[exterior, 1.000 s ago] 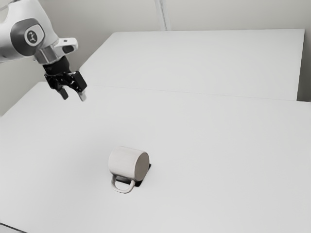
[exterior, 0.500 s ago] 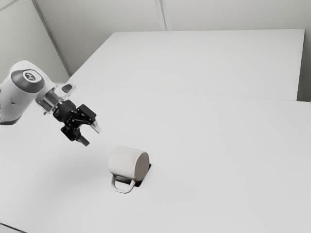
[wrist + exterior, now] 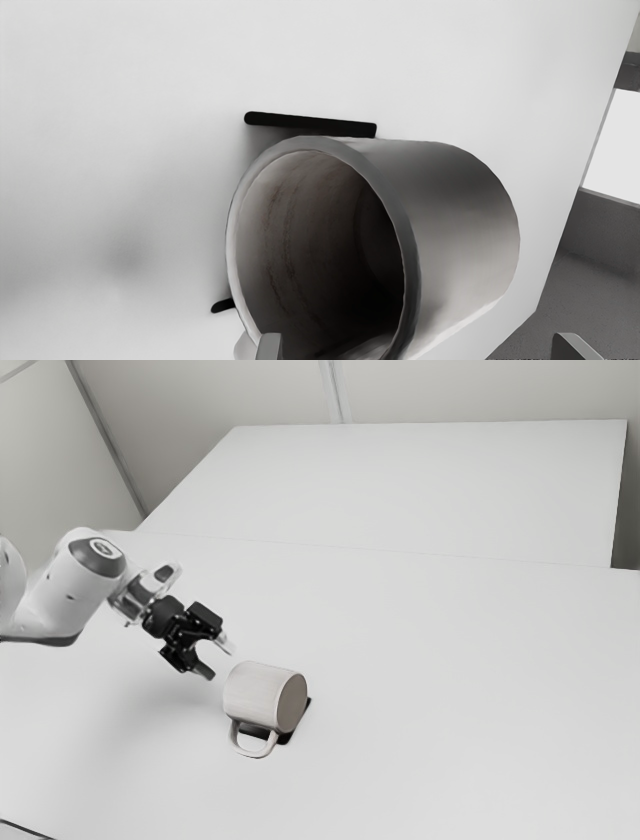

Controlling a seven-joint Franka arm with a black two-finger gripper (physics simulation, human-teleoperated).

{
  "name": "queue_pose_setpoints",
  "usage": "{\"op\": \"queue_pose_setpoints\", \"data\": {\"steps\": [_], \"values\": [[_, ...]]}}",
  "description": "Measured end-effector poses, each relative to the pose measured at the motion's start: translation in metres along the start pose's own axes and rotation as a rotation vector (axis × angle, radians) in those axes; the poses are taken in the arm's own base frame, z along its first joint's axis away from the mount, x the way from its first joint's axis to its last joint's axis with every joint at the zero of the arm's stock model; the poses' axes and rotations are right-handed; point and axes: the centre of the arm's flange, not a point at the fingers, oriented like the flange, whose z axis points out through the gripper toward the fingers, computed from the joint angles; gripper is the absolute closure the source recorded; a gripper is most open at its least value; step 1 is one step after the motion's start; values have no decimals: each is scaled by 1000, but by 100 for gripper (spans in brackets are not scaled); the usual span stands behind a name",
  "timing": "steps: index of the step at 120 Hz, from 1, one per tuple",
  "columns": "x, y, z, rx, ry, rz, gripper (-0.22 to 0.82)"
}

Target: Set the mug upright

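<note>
The gripper is drawing closer to the mug, its fingers standing apart, released; the mug is lying sideways inside the tabletop's edges.

bright light casts soft shadows (quite dark inside the mug).

Pale walls rise behind a white table.
</note>
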Motion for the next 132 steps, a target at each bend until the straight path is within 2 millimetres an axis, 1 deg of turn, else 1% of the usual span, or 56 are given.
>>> {"op": "queue_pose_setpoints", "data": {"steps": [6, 13, 28, 52, 61, 72, 92, 102, 108, 121, 132], "values": [[4, -5, 9, -16, -4, 0, 2], [6, -6, 15, -33, -3, 11, 2], [4, -7, 25, -79, -6, 28, 2], [2, 5, 40, -142, -22, 68, 2], [-1, 5, 47, -167, -27, 68, 2], [-1, 7, 50, -183, -28, 78, 4], [0, 23, 51, -192, -30, 116, 16], [0, 32, 49, -193, -29, 133, 24], [1, 35, 48, -192, -28, 140, 32], [1, 41, 48, -190, -30, 148, 51], [1, 42, 48, -188, -30, 147, 62]]}}
